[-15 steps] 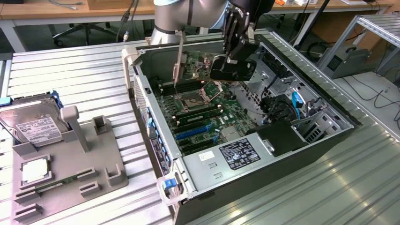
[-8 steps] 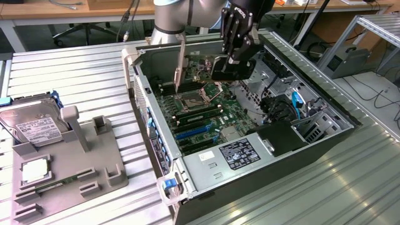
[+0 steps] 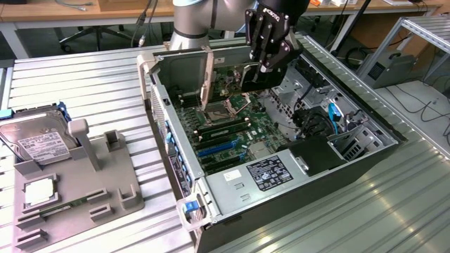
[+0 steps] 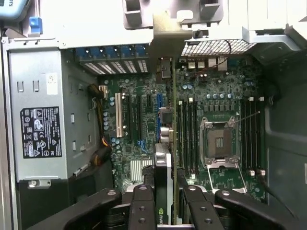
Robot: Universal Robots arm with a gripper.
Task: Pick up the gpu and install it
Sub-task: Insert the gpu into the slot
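My gripper (image 3: 264, 64) is shut on the gpu (image 3: 262, 80), a thin dark card held on edge, with its silvery end bracket (image 3: 206, 79) toward the rear wall of the open computer case (image 3: 160, 100). The card hangs above the green motherboard (image 3: 225, 126), apart from it. In the wrist view the gpu (image 4: 164, 158) shows edge-on between my black fingers (image 4: 143, 206), and its bracket (image 4: 165, 33) is to the right of the rear slot openings. It sits between the blue slot (image 4: 158, 103) and the memory slots, well to the right of the white slot (image 4: 117, 115).
A power supply (image 3: 271, 171) fills the case's near end, and the CPU socket (image 4: 218, 141) lies beside the card. Cables and a drive cage (image 3: 338, 132) crowd the exterior view's right side. A grey fixture tray (image 3: 77, 195) holding a hard drive (image 3: 35, 139) stands outside the case.
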